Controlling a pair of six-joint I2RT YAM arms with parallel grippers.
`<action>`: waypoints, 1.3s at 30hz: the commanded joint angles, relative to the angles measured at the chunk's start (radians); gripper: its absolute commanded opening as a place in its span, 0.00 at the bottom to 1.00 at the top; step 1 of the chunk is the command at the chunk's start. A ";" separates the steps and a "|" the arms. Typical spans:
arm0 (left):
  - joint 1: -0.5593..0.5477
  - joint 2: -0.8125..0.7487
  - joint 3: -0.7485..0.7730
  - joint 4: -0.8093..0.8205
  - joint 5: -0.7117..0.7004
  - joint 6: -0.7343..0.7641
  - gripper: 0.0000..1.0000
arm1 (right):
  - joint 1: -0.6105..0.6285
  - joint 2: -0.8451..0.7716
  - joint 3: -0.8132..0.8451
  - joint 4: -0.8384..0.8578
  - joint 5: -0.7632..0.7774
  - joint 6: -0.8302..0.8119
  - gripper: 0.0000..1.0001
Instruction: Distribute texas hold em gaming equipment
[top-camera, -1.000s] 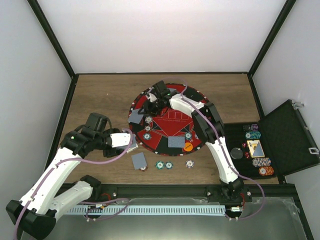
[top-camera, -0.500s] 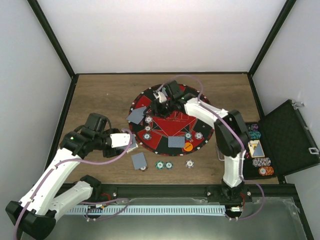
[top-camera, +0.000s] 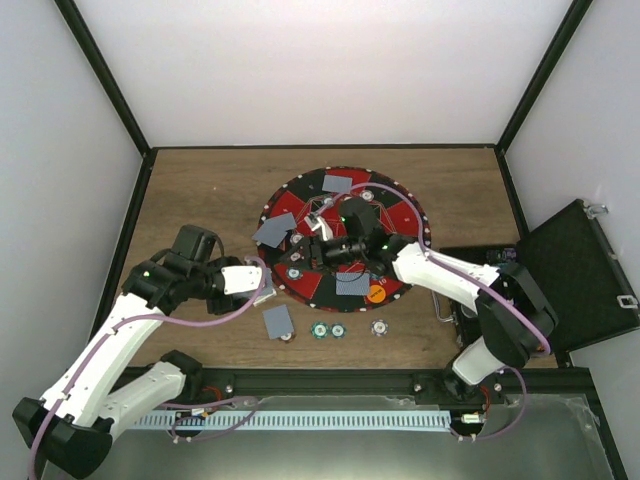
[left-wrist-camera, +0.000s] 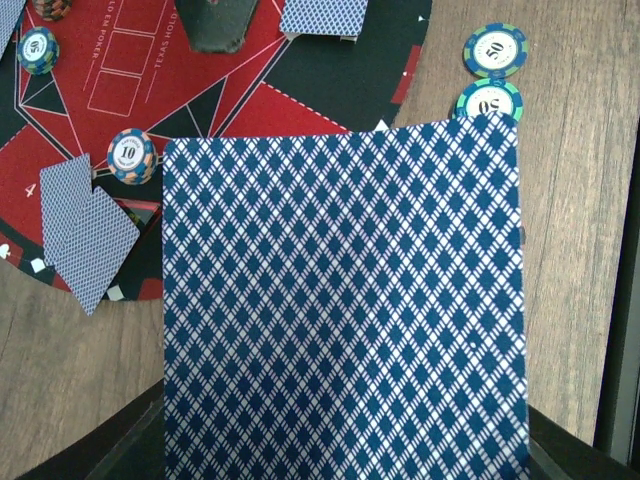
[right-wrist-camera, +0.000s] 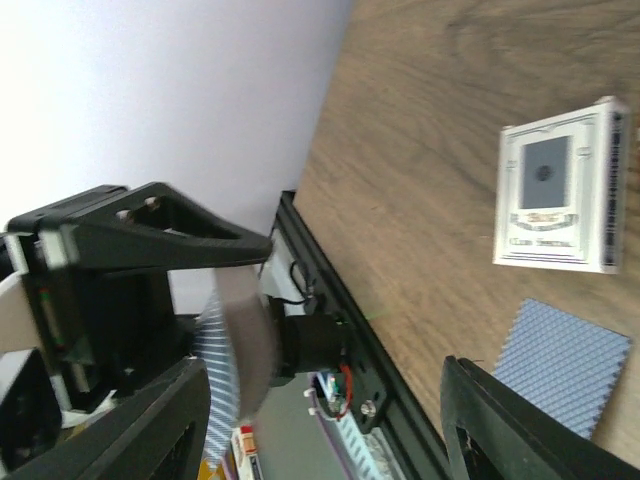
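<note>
held card (left-wrist-camera: 345, 300): blue diamond back up, held between the left jaws, which stand well open. it fills most of the left wrist view. from above, it sits at the near-left rim of the round mat (top-camera: 298, 200).

other cards: one (top-camera: 338, 183) lies on the far part of the mat. a pair of overlapped cards (left-wrist-camera: 85, 230) overhangs the mat's left edge. one (top-camera: 352, 283) lies on the near part of the mat. one (top-camera: 278, 320) lies on the wooden surface (top-camera: 200, 190), just off the mat.

chips: a teal chip (top-camera: 319, 329) and a second teal chip (top-camera: 338, 329) lie side by side on the wood. a pale chip (top-camera: 379, 326) lies near them. a striped chip (left-wrist-camera: 131, 153) lies on the mat just beside the overlapped pair. the orange disc (top-camera: 376, 294) sits at the mat's near rim, beside the near card.

right jaws: spread wide, one finger (right-wrist-camera: 520, 440) at each lower corner of the right wrist view, nothing between them. from above they hang over the mat's centre-left, apart from every card. they are well clear of the mat's surface.

black case (top-camera: 575, 275): open at the surface's right side, close beside the mat.
</note>
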 joint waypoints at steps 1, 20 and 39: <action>0.002 -0.003 0.021 0.015 0.021 0.004 0.05 | 0.055 -0.036 0.000 0.114 -0.018 0.072 0.65; 0.002 -0.001 0.026 0.021 0.020 -0.002 0.05 | 0.173 0.048 0.030 0.156 -0.001 0.089 0.62; 0.002 0.003 0.034 0.018 0.026 -0.004 0.05 | 0.219 0.252 0.150 0.310 -0.084 0.187 0.59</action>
